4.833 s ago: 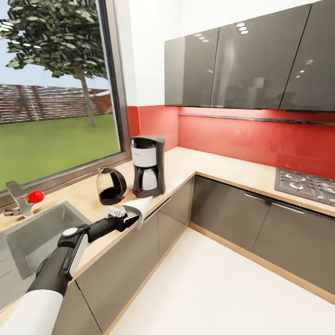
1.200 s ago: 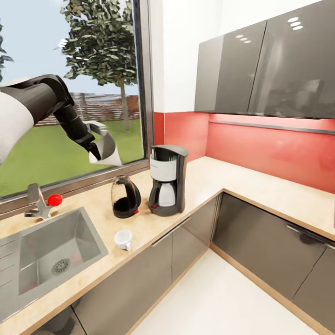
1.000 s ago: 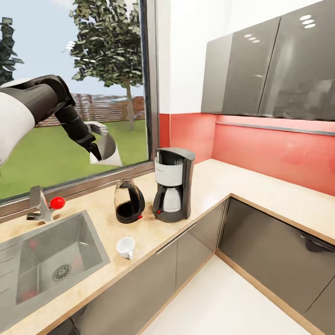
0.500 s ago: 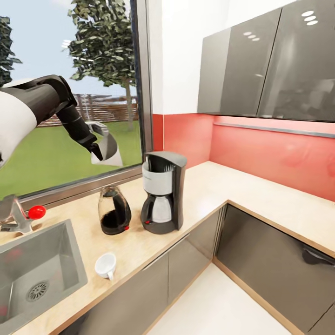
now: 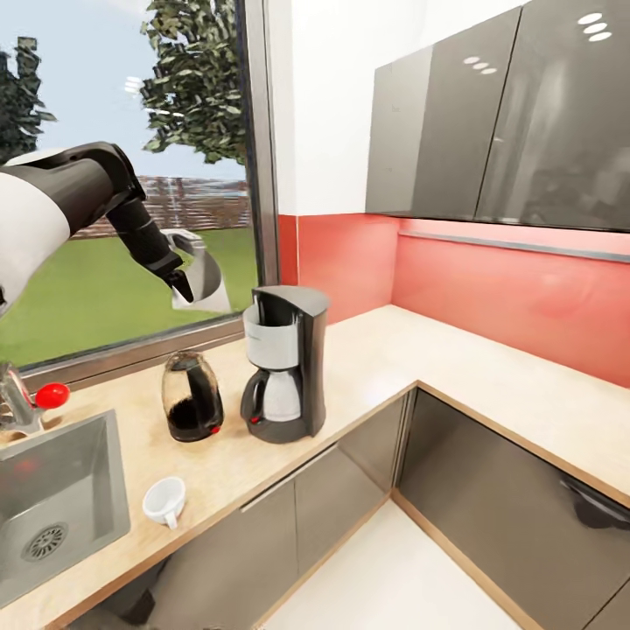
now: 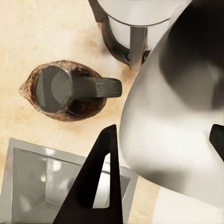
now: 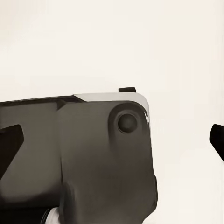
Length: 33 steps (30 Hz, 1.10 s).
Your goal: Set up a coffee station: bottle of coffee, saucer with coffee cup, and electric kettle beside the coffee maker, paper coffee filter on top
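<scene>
The paper coffee filter (image 5: pixel 203 282), a pale cone with its wide mouth turned toward the coffee maker side, hangs in your left gripper (image 5: pixel 185 282), whose fingers are closed on its edge. It sits high in front of the window, above the electric kettle (image 5: pixel 192 396) and up and to the left of the coffee maker (image 5: pixel 284 363). In the left wrist view the filter (image 6: pixel 177 126) covers most of the space between the fingers (image 6: pixel 98 182), with the kettle (image 6: pixel 63 91) and the machine's base below. The coffee maker's top lies to the right of and lower than the filter, so you would likely carry it rightward, then down. The left arm is the nearer one. The right gripper is open and empty.

Count: one filter, one coffee maker, one electric kettle, one coffee cup (image 5: pixel 164 501) standing upright on the countertop (image 5: pixel 385 350) near the sink (image 5: pixel 52 490).
</scene>
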### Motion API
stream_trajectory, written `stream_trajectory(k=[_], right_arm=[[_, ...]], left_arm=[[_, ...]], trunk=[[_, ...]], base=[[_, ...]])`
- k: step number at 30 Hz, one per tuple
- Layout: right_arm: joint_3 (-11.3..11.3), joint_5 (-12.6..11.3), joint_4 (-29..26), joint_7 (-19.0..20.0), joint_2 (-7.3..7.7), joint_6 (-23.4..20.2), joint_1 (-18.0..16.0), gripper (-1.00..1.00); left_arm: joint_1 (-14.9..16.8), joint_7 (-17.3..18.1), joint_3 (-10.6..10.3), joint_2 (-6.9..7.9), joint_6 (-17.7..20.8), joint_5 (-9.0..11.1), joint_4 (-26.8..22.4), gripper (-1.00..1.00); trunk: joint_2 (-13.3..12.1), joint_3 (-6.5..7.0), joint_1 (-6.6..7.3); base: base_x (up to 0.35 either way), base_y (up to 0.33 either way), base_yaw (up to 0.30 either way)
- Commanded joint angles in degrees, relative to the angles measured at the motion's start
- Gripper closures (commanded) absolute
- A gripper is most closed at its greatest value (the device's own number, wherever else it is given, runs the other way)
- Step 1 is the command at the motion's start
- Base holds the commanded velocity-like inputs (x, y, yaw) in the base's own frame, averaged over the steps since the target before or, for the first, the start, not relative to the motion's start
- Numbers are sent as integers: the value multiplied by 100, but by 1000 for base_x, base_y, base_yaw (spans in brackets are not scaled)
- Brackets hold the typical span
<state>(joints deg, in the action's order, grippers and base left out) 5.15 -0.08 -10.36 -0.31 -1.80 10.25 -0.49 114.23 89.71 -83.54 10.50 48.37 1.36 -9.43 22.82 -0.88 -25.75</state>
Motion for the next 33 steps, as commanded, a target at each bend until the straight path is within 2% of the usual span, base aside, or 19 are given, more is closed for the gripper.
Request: stream_trajectory(k=[1,13,25,33], right_arm=[[39,-1,6,4,-4,21,-4,-100],[39,-1,6,4,-4,21,-4,-100],[30,-1,3,12,-4,21,-4,-100],[23,7,7,13,-4,21,-4,-100]], left_arm=[[5,29,-39,5,58,13,-11,100],[3,29,-39,1,59,13,-7,100],[3,29,-33,-65,131,26,44,100],[2,29,44,-46,932,48,115,100]], trunk=[[10,-9,-3],[10,-9,-3],[10,-9,-3],[10,-9,-3]], base=[[0,-277,259],[0,-277,273],[11,-255,276],[22,-20,260]])
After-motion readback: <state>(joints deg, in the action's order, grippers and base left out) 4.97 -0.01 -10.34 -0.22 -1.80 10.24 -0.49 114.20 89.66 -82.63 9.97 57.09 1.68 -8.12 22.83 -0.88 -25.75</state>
